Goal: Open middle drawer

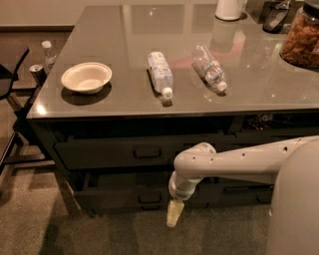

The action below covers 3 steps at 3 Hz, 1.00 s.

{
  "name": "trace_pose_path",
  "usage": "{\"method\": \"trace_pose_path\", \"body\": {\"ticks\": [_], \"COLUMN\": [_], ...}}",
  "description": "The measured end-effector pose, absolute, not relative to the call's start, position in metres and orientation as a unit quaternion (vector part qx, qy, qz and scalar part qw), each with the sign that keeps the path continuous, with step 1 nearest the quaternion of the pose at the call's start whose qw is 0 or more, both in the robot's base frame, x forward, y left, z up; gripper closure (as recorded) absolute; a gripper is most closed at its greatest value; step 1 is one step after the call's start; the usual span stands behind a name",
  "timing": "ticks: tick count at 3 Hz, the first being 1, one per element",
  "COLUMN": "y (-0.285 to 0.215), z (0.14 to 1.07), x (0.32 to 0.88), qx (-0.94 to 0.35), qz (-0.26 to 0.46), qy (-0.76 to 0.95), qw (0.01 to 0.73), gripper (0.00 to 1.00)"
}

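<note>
The middle drawer [99, 152] is a wide dark grey front below the top drawer, with a small dark handle [147, 153] at its centre; it looks open. My gripper [172, 214] hangs pointing down in front of the middle drawer, below and to the right of the middle drawer's handle and apart from it. It holds nothing that I can see. My pale arm [239, 162] reaches in from the right, across the drawer fronts.
On the grey tabletop [124, 30] are a white bowl [86, 77], two lying plastic bottles [159, 72] [209, 67], a white jug [229, 9] and a snack jar [301, 37]. A black chair [10, 79] and a small bottle [48, 54] stand at the left. The floor is carpet.
</note>
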<state>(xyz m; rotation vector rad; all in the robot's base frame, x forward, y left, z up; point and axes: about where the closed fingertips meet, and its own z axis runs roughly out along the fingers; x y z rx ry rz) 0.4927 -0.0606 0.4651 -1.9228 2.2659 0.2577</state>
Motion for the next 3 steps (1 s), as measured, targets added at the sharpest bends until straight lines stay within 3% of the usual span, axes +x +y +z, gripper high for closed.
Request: {"method": "trace_pose_path", "body": {"ticks": [3], "y": [-0.047], "z": [0.408], "x": [0.512], "qx": [-0.659], "qz": [0.081], "qy": [0.747], "qw": [0.04], "gripper": [0.0]}}
